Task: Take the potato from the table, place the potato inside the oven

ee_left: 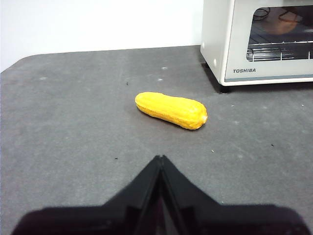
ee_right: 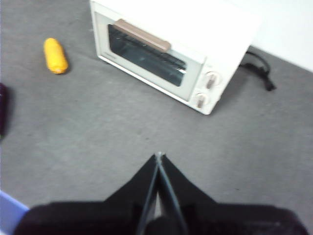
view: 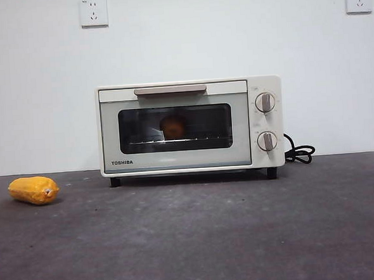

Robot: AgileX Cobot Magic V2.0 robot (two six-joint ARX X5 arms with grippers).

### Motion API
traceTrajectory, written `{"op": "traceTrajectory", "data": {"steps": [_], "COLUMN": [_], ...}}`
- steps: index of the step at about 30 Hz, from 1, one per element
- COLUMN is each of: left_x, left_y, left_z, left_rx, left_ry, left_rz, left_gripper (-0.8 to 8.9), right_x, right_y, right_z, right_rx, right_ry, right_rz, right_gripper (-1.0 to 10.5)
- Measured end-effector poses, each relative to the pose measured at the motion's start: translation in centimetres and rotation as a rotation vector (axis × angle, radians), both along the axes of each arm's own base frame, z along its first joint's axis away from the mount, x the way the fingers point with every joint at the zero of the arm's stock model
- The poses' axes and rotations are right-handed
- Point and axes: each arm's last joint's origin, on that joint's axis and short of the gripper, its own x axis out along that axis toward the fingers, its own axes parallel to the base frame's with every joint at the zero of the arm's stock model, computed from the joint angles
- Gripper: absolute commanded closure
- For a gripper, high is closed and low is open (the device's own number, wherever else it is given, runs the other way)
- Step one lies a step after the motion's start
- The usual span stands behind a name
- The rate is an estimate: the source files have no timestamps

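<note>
A dark grey table point(view: 193, 241) spans the scene, bearing a cream-white Toshiba oven point(view: 189, 127) with its glass door shut and its black cord point(view: 299, 152) trailing beside it. Behind the door, a round orange-brown potato point(view: 173, 126) sits on the wire rack, so the task appears complete as things lie. A ridged yellow vegetable point(view: 33, 190) rests on the table well apart from the oven, toward the side the left arm watches. Both arms wait clear of the work: the left gripper point(ee_left: 160, 159) hangs above bare table near the yellow vegetable, its jaws pressed together and holding nothing, and the right gripper point(ee_right: 159, 155) hovers high over the table facing the oven, its jaws likewise closed and empty. Judged by its look, the potato would handle as a firm, moderately heavy lump with matte, not slippery, skin, best pinched across its widest middle so it cannot roll out of the jaws.
</note>
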Motion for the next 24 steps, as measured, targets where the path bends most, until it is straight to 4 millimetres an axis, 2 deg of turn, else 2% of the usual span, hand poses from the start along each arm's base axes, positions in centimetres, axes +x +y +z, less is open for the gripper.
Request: {"op": "traceTrajectory", "data": {"steps": [7,10,13,18,24], "left_x": [0.0,0.0,0.0,0.0,0.0], "left_y": [0.0,0.0,0.0,0.0,0.0], "left_z": [0.0,0.0,0.0,0.0,0.0], "left_rx": [0.0,0.0,0.0,0.0,0.0], "left_ry": [0.003,0.003,0.003,0.003,0.003], "left_rz": [0.0,0.0,0.0,0.0,0.0], "left_gripper": [8.18,8.18,8.18,8.18,8.18], "right_x": [0.6,1.3,2.3,3.5,4.6], "right_y": [-2.8,-4.3,-5.8,-7.8,-8.3], "right_z": [0.2,-0.3,-1.8,-7.1,-15.7], "right_rx": [-0.024,0.056,0.167,0.287,0.311], "right_ry": [-0.047,-0.132,-0.234,-0.365,-0.51], "right_rz": [-0.164,-0.323,-0.451,-0.51,-0.495], "right_gripper": [9.5,9.5,9.5,9.5,9.5]}}
